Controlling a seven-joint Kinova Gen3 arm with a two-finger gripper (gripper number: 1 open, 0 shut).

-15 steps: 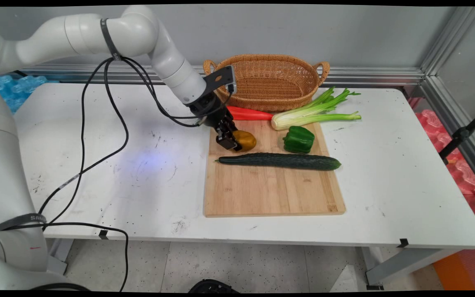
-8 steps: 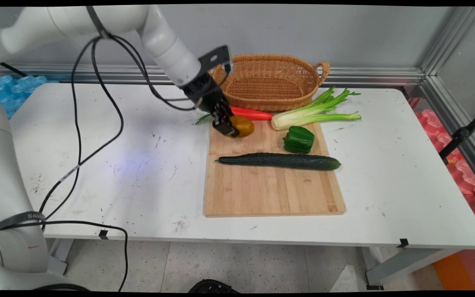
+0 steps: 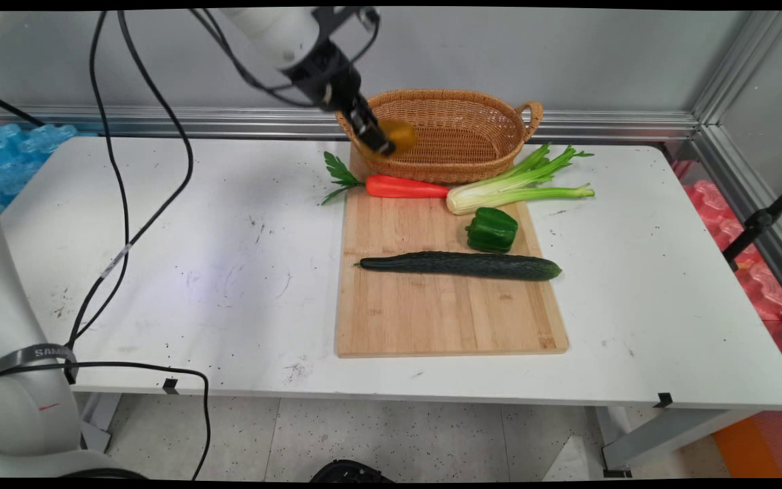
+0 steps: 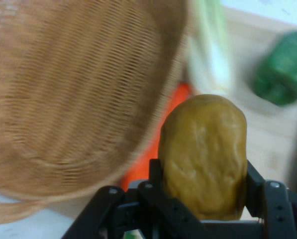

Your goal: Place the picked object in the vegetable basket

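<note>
My gripper [image 3: 383, 142] is shut on a brown potato [image 3: 398, 136], held in the air in front of the near left rim of the wicker basket [image 3: 459, 139]. In the hand view the potato [image 4: 204, 154] stands between the two fingers [image 4: 155, 186], with the basket [image 4: 73, 84] filling the left side. Below lies a carrot [image 3: 406, 187] at the far edge of the wooden cutting board [image 3: 445, 312]. On the board rest a green pepper [image 3: 492, 229] and a long cucumber [image 3: 462, 265]. The pepper [image 4: 282, 74] shows blurred in the hand view too.
A celery stalk [image 3: 520, 185] lies between the basket and the board, at the right. Black cables [image 3: 119, 204] hang from the arm over the table's left half. An aluminium frame [image 3: 737, 122] runs along the back and right sides.
The gripper has lifted the potato off the board and carried it up and away toward the basket's left rim. The carrot with its green top is now uncovered.
</note>
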